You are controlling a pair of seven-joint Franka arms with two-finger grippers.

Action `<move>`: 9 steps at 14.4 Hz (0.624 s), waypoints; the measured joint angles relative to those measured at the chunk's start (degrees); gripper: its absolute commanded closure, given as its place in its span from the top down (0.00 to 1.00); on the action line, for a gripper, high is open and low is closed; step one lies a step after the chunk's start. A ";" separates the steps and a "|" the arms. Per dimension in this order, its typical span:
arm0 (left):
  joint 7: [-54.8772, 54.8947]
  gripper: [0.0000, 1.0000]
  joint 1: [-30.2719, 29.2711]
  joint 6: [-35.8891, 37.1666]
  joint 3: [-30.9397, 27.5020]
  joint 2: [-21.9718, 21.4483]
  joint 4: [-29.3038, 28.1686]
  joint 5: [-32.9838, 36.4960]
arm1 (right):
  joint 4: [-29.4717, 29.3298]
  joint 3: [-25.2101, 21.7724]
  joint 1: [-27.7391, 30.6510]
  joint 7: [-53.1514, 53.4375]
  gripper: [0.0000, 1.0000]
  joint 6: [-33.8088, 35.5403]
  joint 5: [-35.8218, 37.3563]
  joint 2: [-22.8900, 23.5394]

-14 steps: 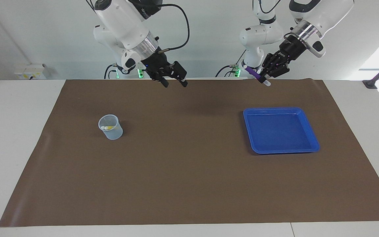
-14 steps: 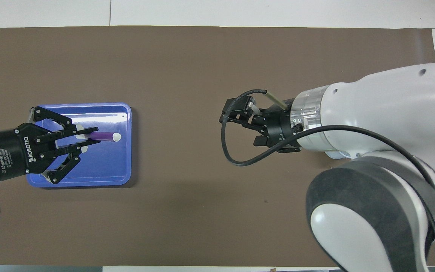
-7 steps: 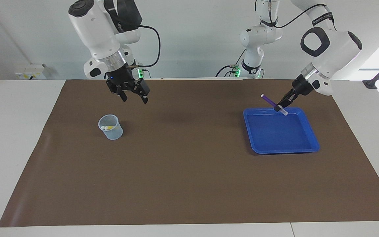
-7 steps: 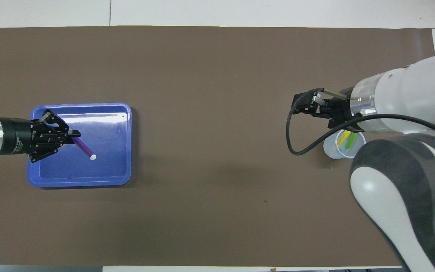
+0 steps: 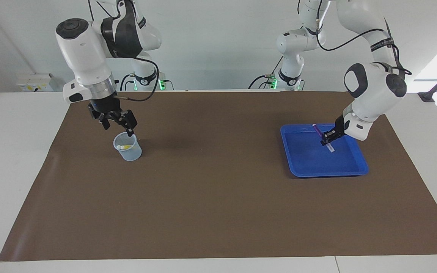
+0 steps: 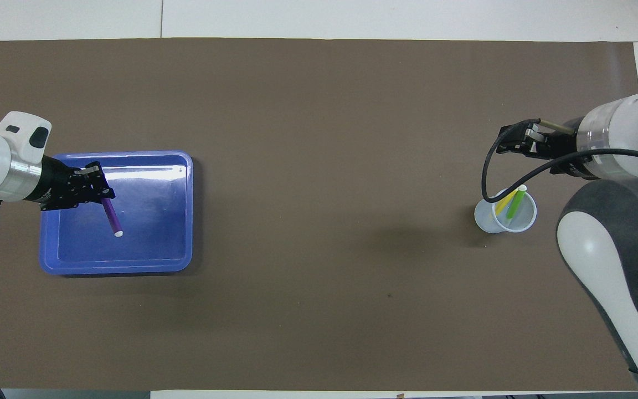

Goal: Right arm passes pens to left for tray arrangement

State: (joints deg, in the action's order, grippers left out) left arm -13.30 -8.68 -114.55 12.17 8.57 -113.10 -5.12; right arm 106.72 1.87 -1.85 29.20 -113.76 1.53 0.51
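Left tool (image 5: 327, 139) clamped on purple pen (image 5: 318, 132), tilted low over tray (image 5: 359, 167); released tilted, pen may roll. Right tool (image 5: 119, 126), fingers apart, over cup (image 5: 129, 151); cup may be tipped.

A robotics lab: two bench-mounted arms (image 5: 89, 49) at a mat-covered white table (image 5: 21, 151).

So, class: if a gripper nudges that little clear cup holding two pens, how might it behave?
The cup looks thin and light, so it would probably slide easily. The yellow pen and green pen lean above its rim, so it may tip.
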 measured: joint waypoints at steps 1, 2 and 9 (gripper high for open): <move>0.07 0.00 1.28 -0.69 0.04 1.87 0.79 1.45 | 0.01 -0.69 0.02 1.87 0.97 -0.85 0.88 1.19; 0.07 0.00 2.29 -1.08 0.06 3.46 1.39 2.42 | 0.01 -1.02 0.02 4.26 0.96 -1.40 1.88 2.22; 0.49 0.00 4.73 -4.64 0.13 9.15 2.64 5.52 | 0.05 -1.16 0.05 29.48 0.90 -1.82 3.43 8.17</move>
State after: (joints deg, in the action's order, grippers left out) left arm -12.81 -3.96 -119.18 12.30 17.72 -110.46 0.40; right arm 106.77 0.71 -1.80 58.68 -115.59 4.96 8.68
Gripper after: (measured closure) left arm 0.819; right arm 0.079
